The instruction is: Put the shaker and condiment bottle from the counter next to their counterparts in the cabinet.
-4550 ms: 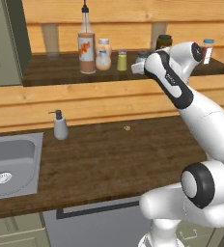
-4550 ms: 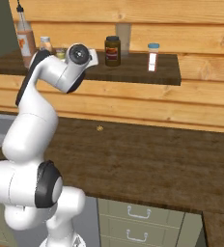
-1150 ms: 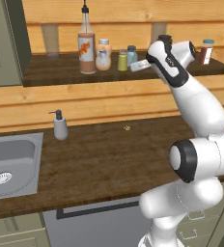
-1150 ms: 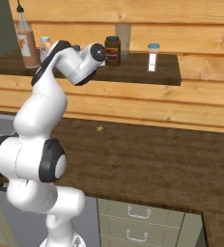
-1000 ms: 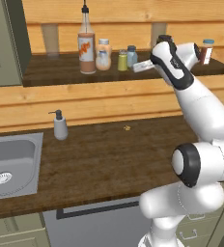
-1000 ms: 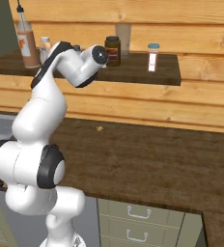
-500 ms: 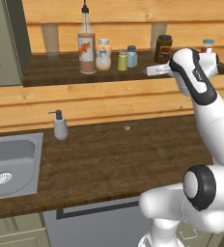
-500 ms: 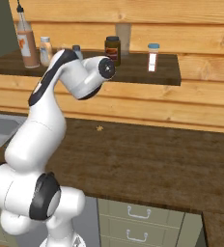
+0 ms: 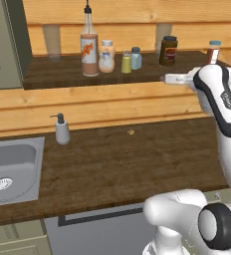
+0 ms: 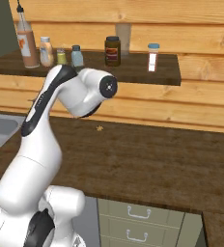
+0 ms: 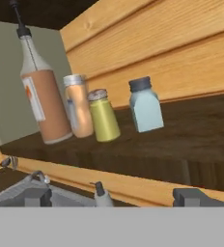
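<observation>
**Legible Markings: None**

No text, brand, number or sign can be read. The condiment bottle [image 9: 89, 47] carries a white label with an orange mark at its centre; no characters resolve. The robot's forearm [image 9: 222, 99] bears a short dark inscription, too small to read. A small container [image 10: 153, 57] at 3 o'clock on the shelf has a white-and-red label, also unreadable.
</observation>
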